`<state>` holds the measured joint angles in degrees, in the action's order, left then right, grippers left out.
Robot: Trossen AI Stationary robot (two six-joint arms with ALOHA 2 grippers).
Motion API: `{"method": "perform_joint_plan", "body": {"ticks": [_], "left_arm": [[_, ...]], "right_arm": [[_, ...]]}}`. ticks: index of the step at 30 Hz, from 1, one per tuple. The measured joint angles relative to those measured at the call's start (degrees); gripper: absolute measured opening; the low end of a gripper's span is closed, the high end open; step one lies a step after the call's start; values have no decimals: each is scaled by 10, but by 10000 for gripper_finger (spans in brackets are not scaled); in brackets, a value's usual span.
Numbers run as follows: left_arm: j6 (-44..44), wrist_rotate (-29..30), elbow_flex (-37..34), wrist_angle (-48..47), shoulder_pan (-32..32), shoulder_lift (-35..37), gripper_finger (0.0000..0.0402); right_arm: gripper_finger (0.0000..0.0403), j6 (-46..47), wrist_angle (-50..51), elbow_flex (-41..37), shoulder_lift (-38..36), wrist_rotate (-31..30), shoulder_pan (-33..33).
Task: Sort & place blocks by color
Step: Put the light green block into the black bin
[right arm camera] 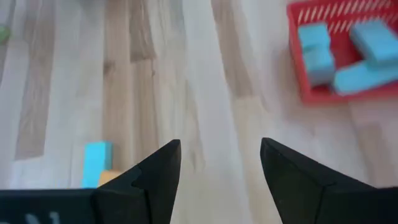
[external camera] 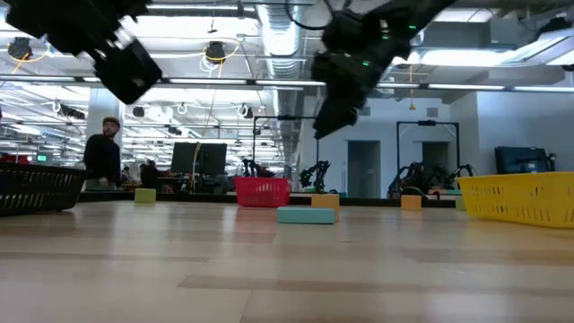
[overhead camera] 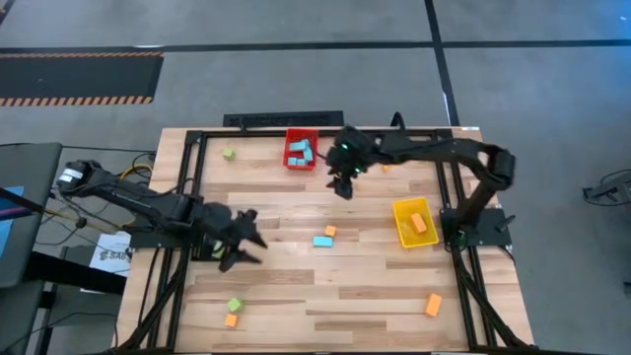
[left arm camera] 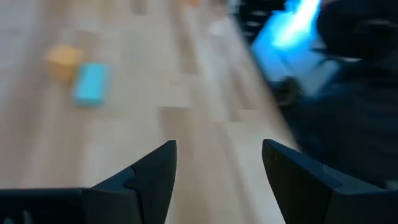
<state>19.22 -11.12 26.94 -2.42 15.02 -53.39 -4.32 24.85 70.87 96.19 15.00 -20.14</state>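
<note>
Blocks look small, rigid and light — prob. foam or wood, easy to pinch across the short flat sides, though a bar could twist if taken off-centre. Light-blue bar lies mid-table, touching an orange cube; more light-blue ones sit in the red bin, an orange one in the yellow bin. Strays: green and orange near the front, orange front right. Right gripper hovers by the red bin, fingers apart, empty — left gripper likewise, near the left edge.
</note>
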Motion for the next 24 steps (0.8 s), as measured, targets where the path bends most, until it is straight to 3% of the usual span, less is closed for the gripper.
{"method": "perform_joint_plan", "body": {"ticks": [3,7,11,15,20,24], "left_arm": [[62,31,3,1,57,0,226],[193,78,19,-66,123,-1,226],[296,104,60,-149,172,-15,226],[372,112,119,-235,198,-56,226],[473,53,181,-346,214,-140,226],[521,-20,208,-362,215,-206,226]], "right_arm": [[240,39,-65,-90,-52,-1,18],[240,80,-115,-169,-108,-8,43],[240,89,-121,-189,-141,-70,73],[240,90,-137,-188,-153,-89,97],[240,90,-138,-188,-157,-91,117],[240,89,-135,-188,-153,-91,124]]}}
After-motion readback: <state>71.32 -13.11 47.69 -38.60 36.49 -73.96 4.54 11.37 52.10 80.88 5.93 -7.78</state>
